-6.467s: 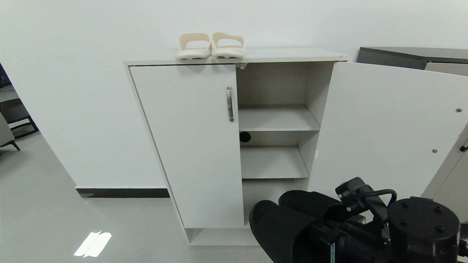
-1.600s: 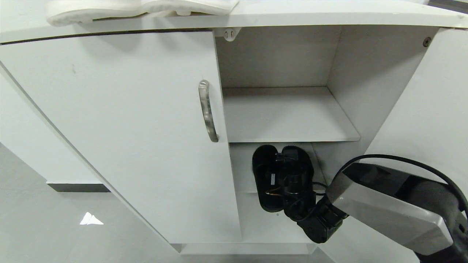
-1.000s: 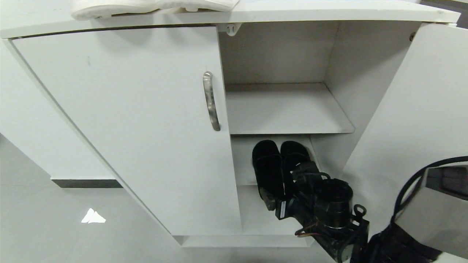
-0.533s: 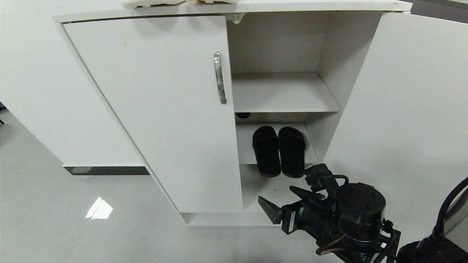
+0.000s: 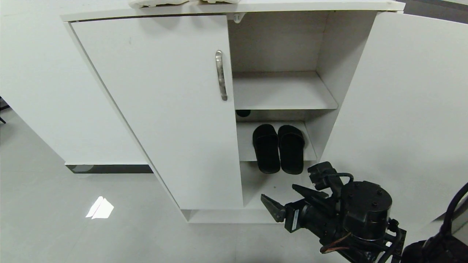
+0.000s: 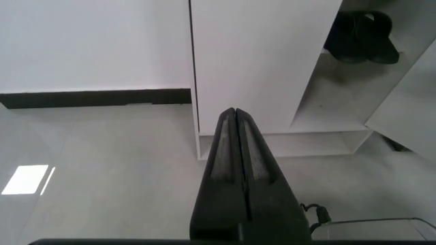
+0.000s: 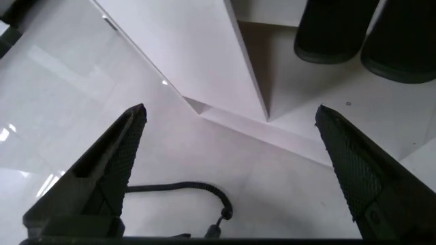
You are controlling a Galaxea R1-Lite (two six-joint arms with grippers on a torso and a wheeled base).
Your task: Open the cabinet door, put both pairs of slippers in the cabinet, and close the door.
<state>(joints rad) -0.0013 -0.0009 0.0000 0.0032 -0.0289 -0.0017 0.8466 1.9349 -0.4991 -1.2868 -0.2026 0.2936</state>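
Note:
A pair of black slippers lies side by side on the second shelf of the white cabinet, heels hanging over the shelf's front edge. The heels of the black slippers sit above my open right gripper. In the head view that right gripper is low in front of the cabinet's bottom compartment, apart from the slippers, with nothing between its fingers. A white pair of slippers rests on the cabinet top, mostly cut off. My left gripper is shut and empty, over the floor before the cabinet.
The right cabinet door stands wide open beside my right arm. The left door is closed, with a metal handle. Grey floor lies free to the left; a bright patch shows on it.
The head camera has pulled back. My right gripper, earlier shut on the black slippers, set them on the second shelf, opened and drew back out of the cabinet.

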